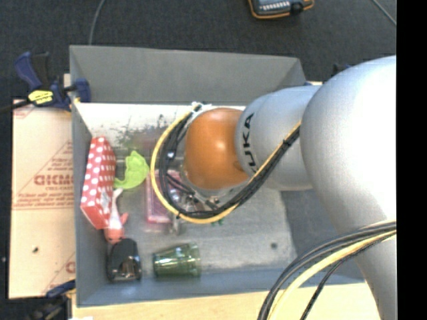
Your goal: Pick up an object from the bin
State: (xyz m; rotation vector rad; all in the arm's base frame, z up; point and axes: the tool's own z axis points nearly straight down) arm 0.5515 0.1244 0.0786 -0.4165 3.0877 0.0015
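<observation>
My gripper (pixel 176 223) reaches down in the middle of the bin, mostly hidden under the arm's wrist. It is right beside a flat pink box (pixel 157 204), at the box's right edge, and whether it touches the box is hidden. A dark green cup (pixel 177 261) lies on its side just in front of the gripper, near the bin's front wall. A lime green floppy piece (pixel 133 169) lies to the left of the pink box.
A red bag with white dots (pixel 99 179) lies along the left wall, with a small pink-red piece (pixel 115 224) at its lower end. A black object (pixel 123 263) sits in the front left corner. The arm covers the bin's right side.
</observation>
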